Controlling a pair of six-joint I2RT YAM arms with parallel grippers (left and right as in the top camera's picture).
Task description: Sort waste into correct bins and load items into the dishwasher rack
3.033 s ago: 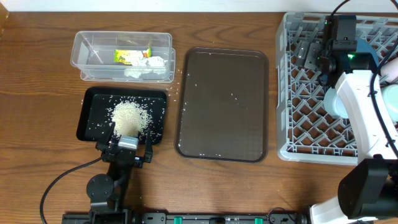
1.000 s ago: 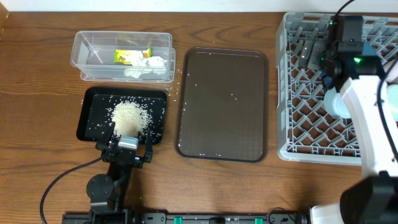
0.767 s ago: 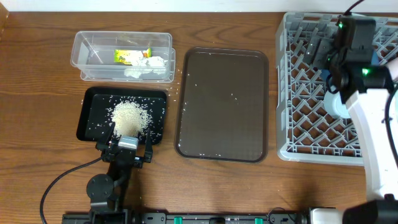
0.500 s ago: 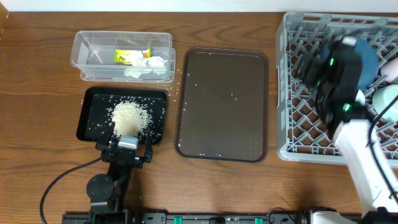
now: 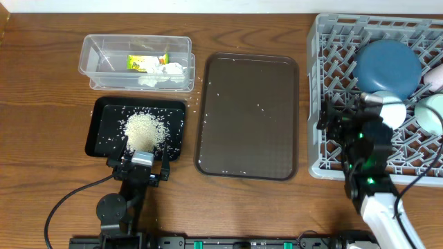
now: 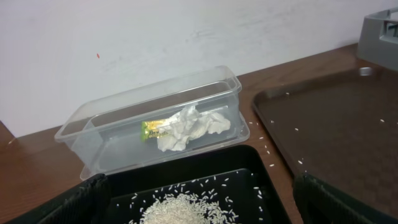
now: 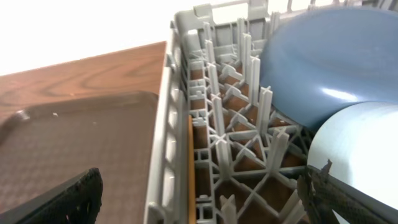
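- The brown serving tray (image 5: 249, 149) lies in the middle of the surface (image 5: 41, 138), with a few loose grains scattered on it.
- Left of the tray, on the far side, the clear tub (image 5: 92, 61) holds the snack wrapper (image 5: 142, 63) and the crumpled tissues (image 5: 170, 69).
- Left of the tray, on the near side, the black tray (image 5: 102, 114) holds a heap of rice (image 5: 143, 129).
- The left end effector (image 5: 141, 163) hovers at the black tray's near edge, spread wide and empty.
- Right of the tray, the dishwasher rack (image 5: 339, 83) holds the dark blue dish (image 5: 389, 63), light blue bowl (image 5: 390, 111), mint-green bowl (image 5: 430, 114) and pink cup (image 5: 436, 75).
- The wooden stick (image 7: 190, 168) lies just inside the rack wall nearest the tray.
- The right end effector (image 5: 349, 119) hangs over that side of the rack, wide and empty.
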